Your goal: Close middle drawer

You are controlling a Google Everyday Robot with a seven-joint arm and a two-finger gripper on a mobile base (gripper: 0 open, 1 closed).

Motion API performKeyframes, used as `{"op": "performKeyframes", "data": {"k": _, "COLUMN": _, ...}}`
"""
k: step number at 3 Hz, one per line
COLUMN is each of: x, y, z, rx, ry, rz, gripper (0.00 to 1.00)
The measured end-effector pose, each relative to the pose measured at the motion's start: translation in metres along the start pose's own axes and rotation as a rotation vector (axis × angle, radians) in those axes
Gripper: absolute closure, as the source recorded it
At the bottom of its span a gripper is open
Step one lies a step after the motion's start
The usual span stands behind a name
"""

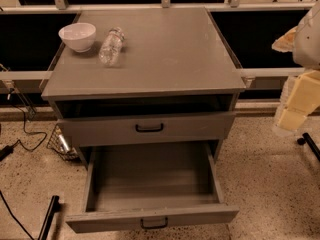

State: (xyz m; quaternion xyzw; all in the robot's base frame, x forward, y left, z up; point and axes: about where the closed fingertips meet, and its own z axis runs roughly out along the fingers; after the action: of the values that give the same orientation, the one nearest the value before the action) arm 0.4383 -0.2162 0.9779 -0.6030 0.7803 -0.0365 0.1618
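Observation:
The middle drawer (pixel 152 184) is pulled far out from the grey cabinet toward the camera. Its deep grey box is empty, and its slim front panel carries a small dark loop handle (pixel 154 223) near the bottom edge of the view. Above it, the drawer with the taller front and wider black handle (pixel 149 128) sits nearly flush with the cabinet. My gripper (pixel 294 106), cream-yellow under a white arm, hangs at the far right edge. It is well to the right of the cabinet and above floor level, touching nothing.
A white bowl (pixel 77 35) and a plastic bottle (pixel 111 46) lying on its side rest on the cabinet top (pixel 165 59). Cables (pixel 22 134) and a wire basket (pixel 60 141) lie on the floor at left. A black bar (pixel 49 216) stands at lower left.

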Motion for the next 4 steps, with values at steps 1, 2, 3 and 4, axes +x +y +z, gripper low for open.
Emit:
{"op": "performKeyframes", "data": {"k": 1, "x": 0.0, "y": 0.0, "z": 0.0, "rx": 0.0, "ry": 0.0, "rz": 0.0, "gripper": 0.0}}
{"op": "performKeyframes", "data": {"k": 2, "x": 0.0, "y": 0.0, "z": 0.0, "rx": 0.0, "ry": 0.0, "rz": 0.0, "gripper": 0.18}}
{"op": "performKeyframes", "data": {"k": 3, "x": 0.0, "y": 0.0, "z": 0.0, "rx": 0.0, "ry": 0.0, "rz": 0.0, "gripper": 0.42}}
{"op": "performKeyframes", "data": {"k": 4, "x": 0.0, "y": 0.0, "z": 0.0, "rx": 0.0, "ry": 0.0, "rz": 0.0, "gripper": 0.65}}
